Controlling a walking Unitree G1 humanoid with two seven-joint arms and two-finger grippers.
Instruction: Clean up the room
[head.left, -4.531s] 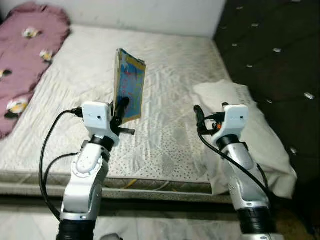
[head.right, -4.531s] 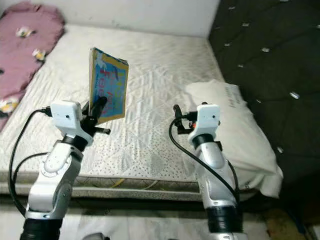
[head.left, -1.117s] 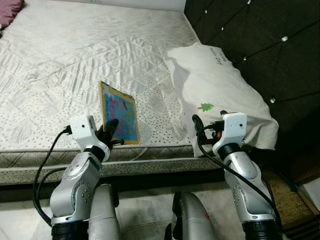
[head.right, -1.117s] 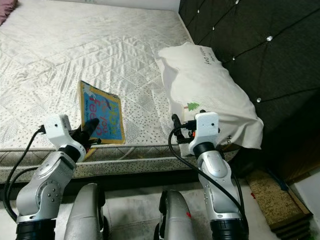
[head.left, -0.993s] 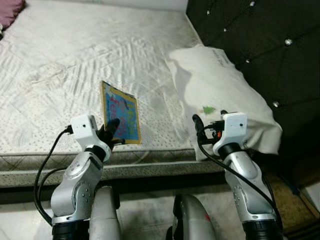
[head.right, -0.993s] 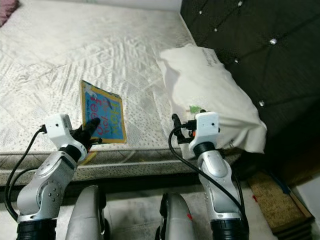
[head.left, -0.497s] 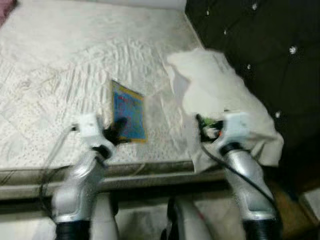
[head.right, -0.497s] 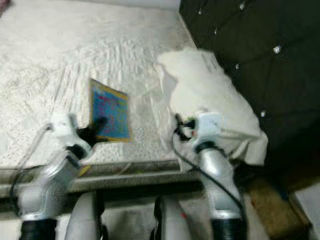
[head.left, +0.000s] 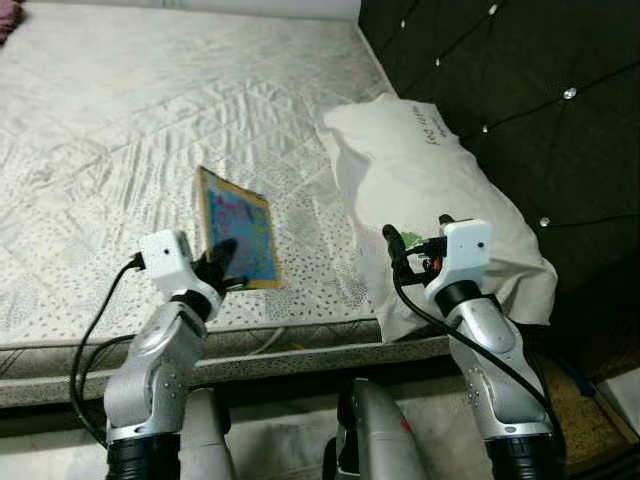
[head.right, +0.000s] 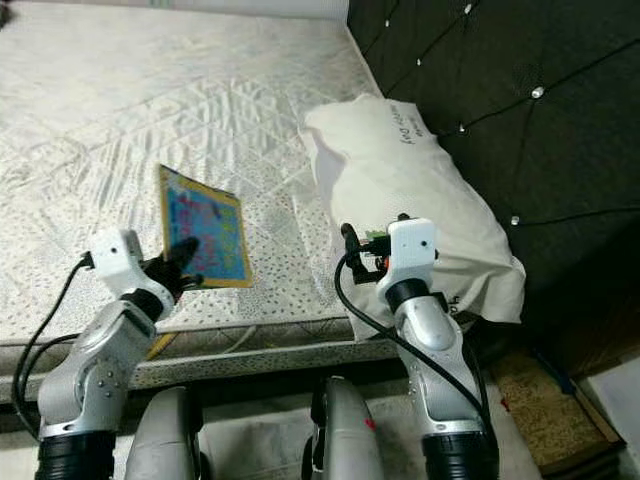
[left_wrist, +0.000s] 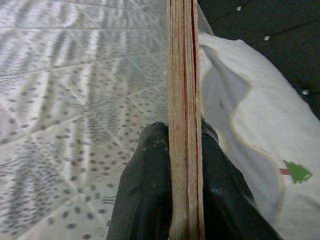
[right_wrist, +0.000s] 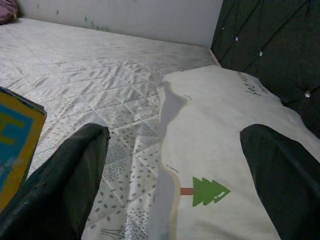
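Book (head.left: 238, 228) lower, above quilted mattress (head.left: 120, 120)

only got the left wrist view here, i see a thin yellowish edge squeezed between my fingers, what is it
Observer: It's a picture book with a blue, colourful cover, clamped by the left gripper.
Operator: is it lying on the bed
Observer: No, it is held tilted above the white mattress, near the front edge.
Operator: right gripper busy?
Observer: No. The right gripper is open, holding nothing, and hangs over the white pillow by the dark headboard.
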